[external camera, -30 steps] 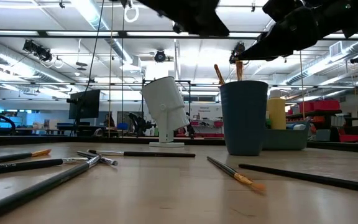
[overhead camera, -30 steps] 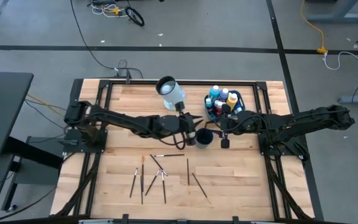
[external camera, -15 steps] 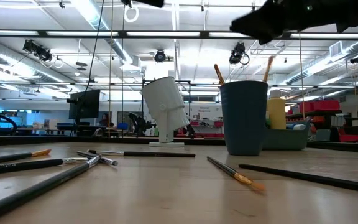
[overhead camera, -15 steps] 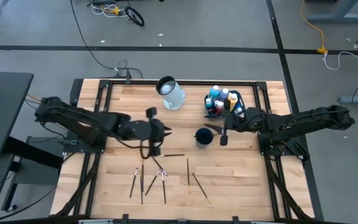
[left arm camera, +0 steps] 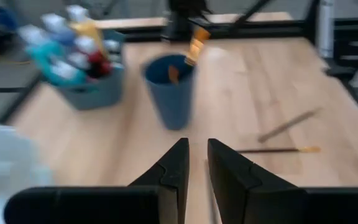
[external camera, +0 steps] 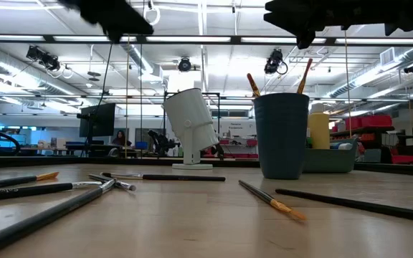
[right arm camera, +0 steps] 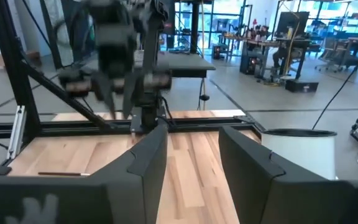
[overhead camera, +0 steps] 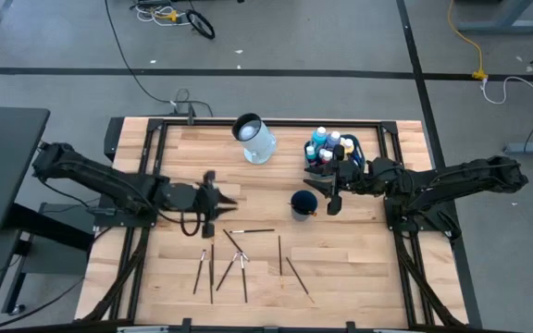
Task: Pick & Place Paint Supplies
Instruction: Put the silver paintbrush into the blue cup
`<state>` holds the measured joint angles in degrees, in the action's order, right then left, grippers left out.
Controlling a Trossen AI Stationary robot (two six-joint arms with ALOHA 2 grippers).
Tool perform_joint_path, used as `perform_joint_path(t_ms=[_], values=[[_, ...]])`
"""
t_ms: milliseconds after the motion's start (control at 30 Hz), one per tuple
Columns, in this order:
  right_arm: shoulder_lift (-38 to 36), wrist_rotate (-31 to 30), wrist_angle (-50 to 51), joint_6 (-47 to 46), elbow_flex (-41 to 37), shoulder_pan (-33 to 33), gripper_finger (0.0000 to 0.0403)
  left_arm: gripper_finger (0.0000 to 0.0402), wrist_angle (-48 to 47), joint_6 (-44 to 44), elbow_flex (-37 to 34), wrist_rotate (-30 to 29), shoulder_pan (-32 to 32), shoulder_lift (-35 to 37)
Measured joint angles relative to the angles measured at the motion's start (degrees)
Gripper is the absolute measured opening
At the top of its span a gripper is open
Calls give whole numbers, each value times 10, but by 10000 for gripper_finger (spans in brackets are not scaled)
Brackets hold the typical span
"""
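A wooden desk [overhead camera: 359,268] is carrying everything. The left arm is stretching high across its left side, left gripper [overhead camera: 213,196] empty, jaws narrowly parted. The right arm is reaching inward, right gripper [overhead camera: 333,192] empty, jaws apart, beside the dark blue cup [overhead camera: 303,203]. Paint bottles [overhead camera: 333,145] are standing in the teal tub [overhead camera: 378,153]; paintbrushes [overhead camera: 241,264] are lying scattered near the front.

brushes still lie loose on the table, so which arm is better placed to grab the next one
Probably the left. The left gripper hangs empty right by the loose brushes, jaws narrowly apart. The right gripper sits farther off, beside the cup.
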<state>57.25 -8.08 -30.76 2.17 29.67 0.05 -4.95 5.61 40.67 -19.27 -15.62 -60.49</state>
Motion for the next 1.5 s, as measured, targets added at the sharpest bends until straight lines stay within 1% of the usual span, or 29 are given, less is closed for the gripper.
perform_joint_path(t_ms=[133, 233, 300, 433, 600, 733, 867, 1000, 1167, 1367, 1500], values=[[5, 0, -13, 2, 0, 0, 151, 68, 127, 14, -93, 42, 0, -25], [10, 0, -18, 3, 0, 0, 151, 67, 165, 13, -128, 54, 0, -49], [13, 0, -27, 3, 0, 0, 151, 69, 166, 20, -137, 55, 0, -63], [14, 0, -33, 5, 0, 0, 151, 82, 165, 57, -139, 80, 1, -114], [14, 0, -33, 15, 0, 0, 151, 114, 164, 73, -139, 114, 1, -186], [14, 0, -32, 15, 0, 0, 151, 138, 165, 76, -139, 121, 0, -217], [14, 0, -30, 15, 0, 0, 151, 151, 165, 76, -139, 126, 0, -231], [14, 0, -30, 15, 0, 0, 151, 152, 150, 76, -139, 111, 0, -231], [14, 0, -30, 16, 0, 0, 151, 142, 148, 77, -139, 98, 0, -231], [14, 0, -30, 16, 0, 0, 151, 133, 148, 77, -139, 97, 0, -232], [14, 0, -30, 16, 0, 0, 151, 133, 149, 76, -139, 96, 0, -248]])
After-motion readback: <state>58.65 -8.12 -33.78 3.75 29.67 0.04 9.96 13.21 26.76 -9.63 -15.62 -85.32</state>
